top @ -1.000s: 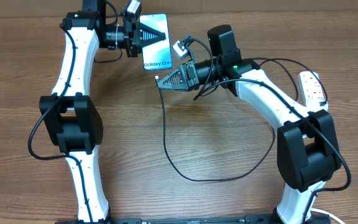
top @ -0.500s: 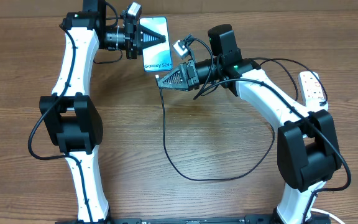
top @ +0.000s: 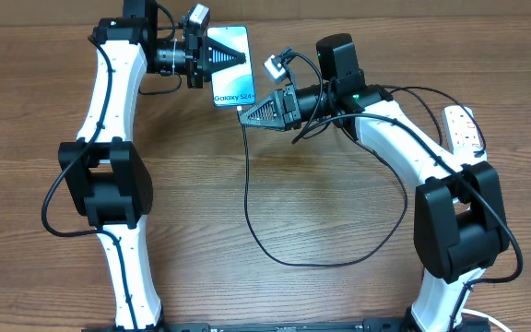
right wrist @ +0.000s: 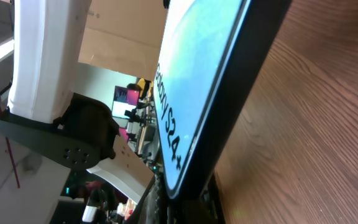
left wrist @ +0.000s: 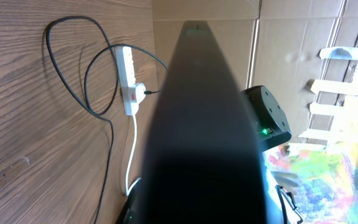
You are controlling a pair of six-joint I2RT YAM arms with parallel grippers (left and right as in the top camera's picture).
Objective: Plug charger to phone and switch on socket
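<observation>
My left gripper (top: 230, 57) is shut on the phone (top: 233, 93) and holds it above the far side of the table, cyan "Galaxy S24" screen up. The phone's dark back (left wrist: 204, 124) fills the middle of the left wrist view. My right gripper (top: 247, 116) is shut on the plug end of the charger, right at the phone's lower edge. The black cable (top: 289, 262) hangs from it and loops over the table. In the right wrist view the phone (right wrist: 194, 87) stands just past the jaws (right wrist: 185, 210); the plug tip is hidden. The socket (top: 466, 127) lies at the far right.
The socket (left wrist: 128, 74), with its thin white cord and a white plug inserted, also shows in the left wrist view, beside cable loops (left wrist: 73, 81). Cardboard panels stand behind the table. The left arm's white link (right wrist: 48, 62) is close to the phone.
My right gripper has shifted slightly right and up with the cable end, staying at the phone's lower edge. The left gripper and phone have barely moved.
</observation>
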